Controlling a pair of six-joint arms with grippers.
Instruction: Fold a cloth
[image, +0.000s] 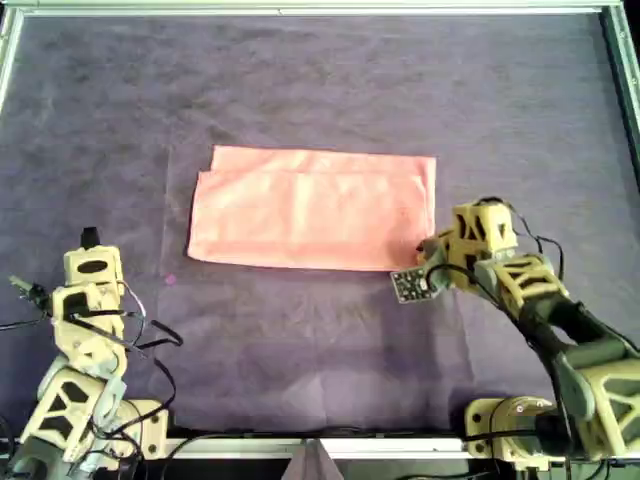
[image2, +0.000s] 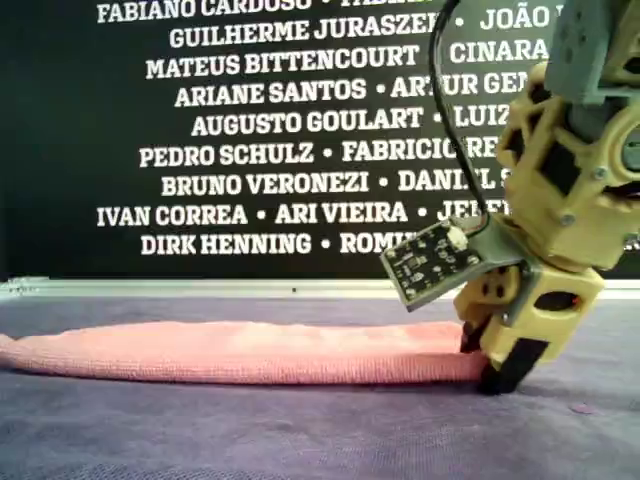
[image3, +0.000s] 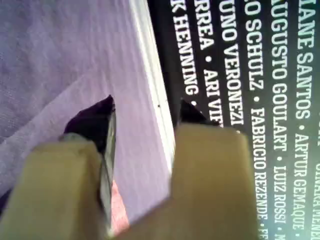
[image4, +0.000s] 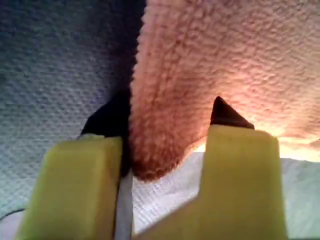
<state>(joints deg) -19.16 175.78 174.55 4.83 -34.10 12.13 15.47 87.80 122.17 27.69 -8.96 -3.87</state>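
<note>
Cloth (image: 312, 208), soft, light and limp, is lying folded at the overhead frame's centre on the purple mat (image: 320, 80); a corner looks the best grasp. In the exterior view it is stretching low from the left. My first gripper (image3: 142, 120) is gaping, holding nothing. My second gripper (image4: 165, 125) is straddling the cloth's corner, jaws apart.

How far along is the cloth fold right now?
One fold looks done: the cloth lies doubled as a rectangle on the purple mat, with a layer edge showing near its far side. In hand: my second gripper is down at the corner nearest it, jaws straddling the cloth's edge, not visibly clamped. My first gripper is open, off the cloth. A further fold probably remains.
</note>
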